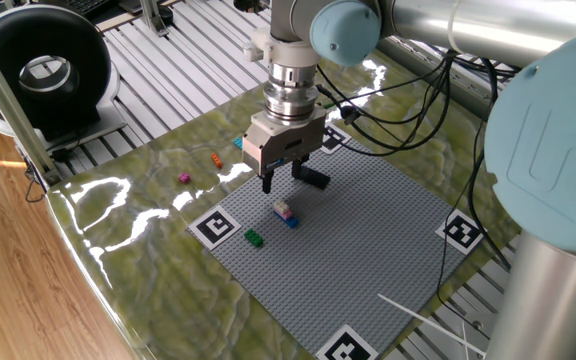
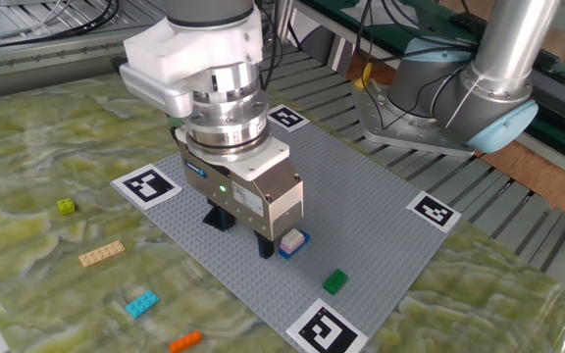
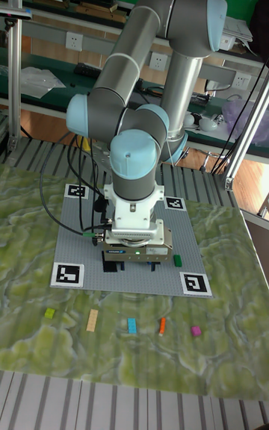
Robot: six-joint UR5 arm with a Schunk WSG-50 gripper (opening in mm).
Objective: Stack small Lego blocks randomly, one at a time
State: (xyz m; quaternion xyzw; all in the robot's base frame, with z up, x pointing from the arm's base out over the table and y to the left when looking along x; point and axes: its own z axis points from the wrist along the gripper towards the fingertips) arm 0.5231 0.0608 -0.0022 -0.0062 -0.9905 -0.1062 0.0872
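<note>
- Hand [image 1: 281, 181]: hangs on a vertical wrist above the grey studded baseplate [image 1: 368, 240], fingers pointing straight down; the jaws stand apart with nothing between them, the fingertips clear of the bricks.
- White brick on a pink brick on a blue brick [image 1: 285, 212]: a three-piece stack seated on the baseplate, just beside and near-side of the hand in one fixed view; in the other fixed view the stack [image 2: 292, 241] sits just right of the lower finger. Its long axis cannot be told.
- Dark flat plate [image 1: 313, 179]: lies flat on the baseplate just beyond the hand, long axis roughly along the baseplate's edge.
- Green brick [image 2: 335, 281]: alone on the baseplate, nearer a marker tag [image 2: 321, 328].
- Loose bricks on the desk [image 2: 27, 157], off the baseplate: yellow-green [image 2: 66, 206], tan [image 2: 101, 253] (elongated, lying slantwise), cyan [image 2: 141, 303], orange [image 2: 185, 341]; a magenta brick [image 1: 183, 178] shows in two fixed views.
</note>
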